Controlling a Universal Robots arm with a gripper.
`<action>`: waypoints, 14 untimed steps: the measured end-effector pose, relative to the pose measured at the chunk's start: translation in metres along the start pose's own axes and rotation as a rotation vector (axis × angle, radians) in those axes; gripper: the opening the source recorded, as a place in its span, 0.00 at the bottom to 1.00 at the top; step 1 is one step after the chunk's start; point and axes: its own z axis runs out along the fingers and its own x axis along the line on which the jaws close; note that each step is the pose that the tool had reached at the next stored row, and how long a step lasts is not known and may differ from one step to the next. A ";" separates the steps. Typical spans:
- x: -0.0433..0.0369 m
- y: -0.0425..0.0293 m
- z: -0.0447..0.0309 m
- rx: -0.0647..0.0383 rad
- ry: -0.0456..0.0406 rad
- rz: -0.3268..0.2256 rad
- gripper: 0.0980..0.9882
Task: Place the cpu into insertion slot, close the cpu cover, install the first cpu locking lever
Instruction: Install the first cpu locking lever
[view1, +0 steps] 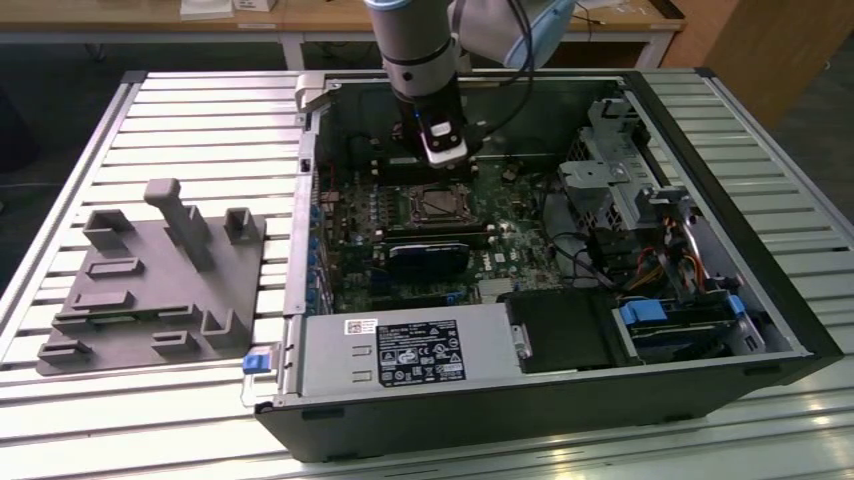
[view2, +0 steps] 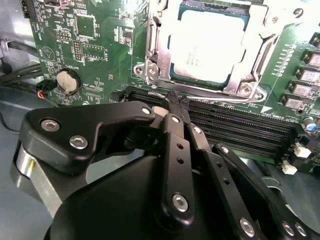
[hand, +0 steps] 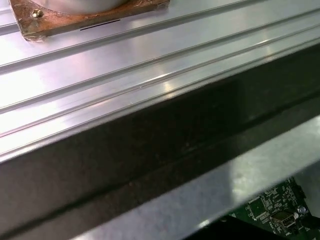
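Open black metal computer case lying on a ribbed aluminium desk, with a grey moulded fixture plate beside it.

The plate sits at the exterior view's left of the case, apart from it, with upright posts and shallow pockets. Inside the case lies a green motherboard. A grey metal power supply box fills the near corner, and a blue plastic drive caddy sits toward the exterior view's right. In the second wrist view, a round silver coin cell sits on the board, well apart from the long black memory slots.
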 end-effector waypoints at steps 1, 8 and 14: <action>0.0001 -0.0001 0.0004 0.000 -0.0003 0.002 0.01; 0.0005 -0.0005 0.0024 0.002 -0.0023 0.011 0.01; 0.0007 -0.0007 0.0036 0.004 -0.0040 0.018 0.01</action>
